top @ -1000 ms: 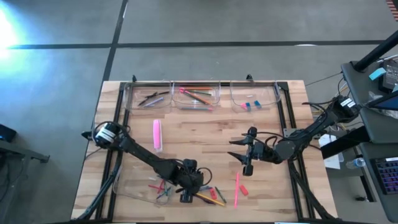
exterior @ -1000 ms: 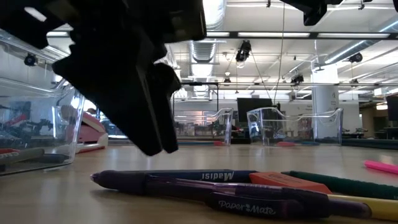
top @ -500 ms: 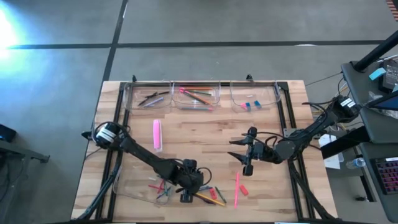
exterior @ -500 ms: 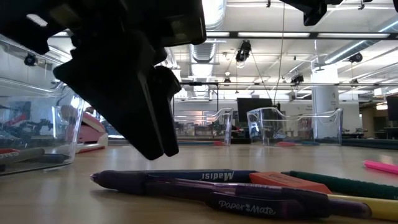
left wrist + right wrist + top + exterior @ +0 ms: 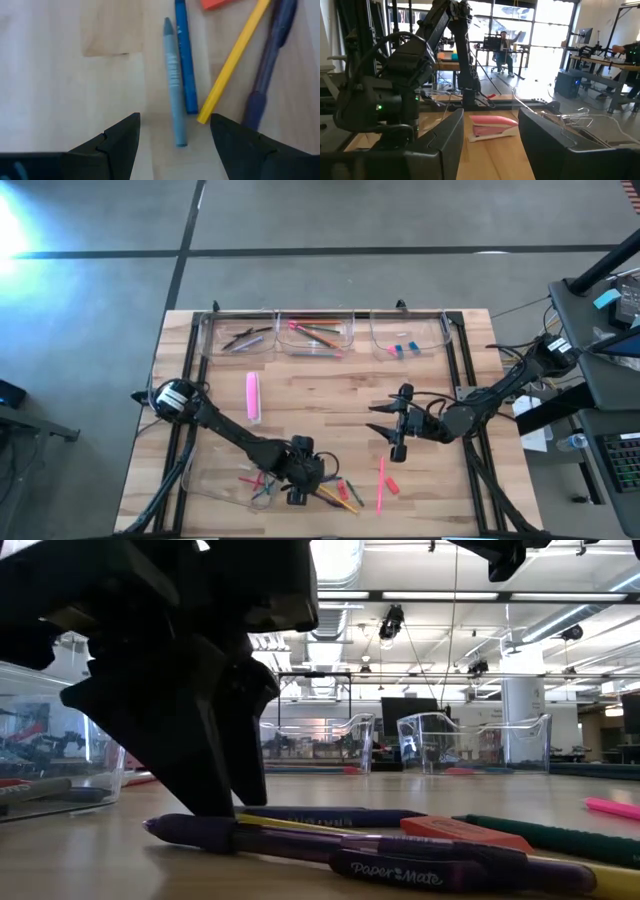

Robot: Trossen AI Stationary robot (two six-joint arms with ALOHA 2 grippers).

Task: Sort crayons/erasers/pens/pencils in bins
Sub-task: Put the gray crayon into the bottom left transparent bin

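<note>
**Left fingers spread over the loose crayons**

The left gripper point(image 5: 172, 142) is low over the desk point(image 5: 320, 395) at its near edge, fingers point(image 5: 112, 145) wide and empty. Between them in the left wrist view lies a grey-blue crayon point(image 5: 173, 82), with a blue crayon point(image 5: 185, 55) touching its side. Just beside these a yellow pencil point(image 5: 232, 60) runs slantwise, then a dark pen point(image 5: 270, 60), and an orange-red eraser point(image 5: 220, 3) shows at the picture's edge. In the low view the left fingers point(image 5: 195, 720) come down right behind a purple pen point(image 5: 300, 835), with another pen point(image 5: 430, 868) and the eraser point(image 5: 465, 832) lying against it; whether they touch the desk cannot be told.

From above, the left gripper point(image 5: 298, 485) sits at the edge of the loose pile point(image 5: 340, 495), just beside the near bin point(image 5: 215, 480), which holds a few short sticks.

The right gripper point(image 5: 397, 432) hangs right of centre, well apart from the pile, fingers point(image 5: 442, 145) fairly wide and empty. A pink pencil point(image 5: 380, 485) and a small red eraser point(image 5: 392, 483) lie on the desk near it.

Three bins line the far edge: the left point(image 5: 238, 335) holds dark pens, the middle point(image 5: 318, 335) long pencils, the right point(image 5: 410, 332) small erasers. A pink stapler-like object point(image 5: 253, 396) lies between the far bins and the left arm.
</note>
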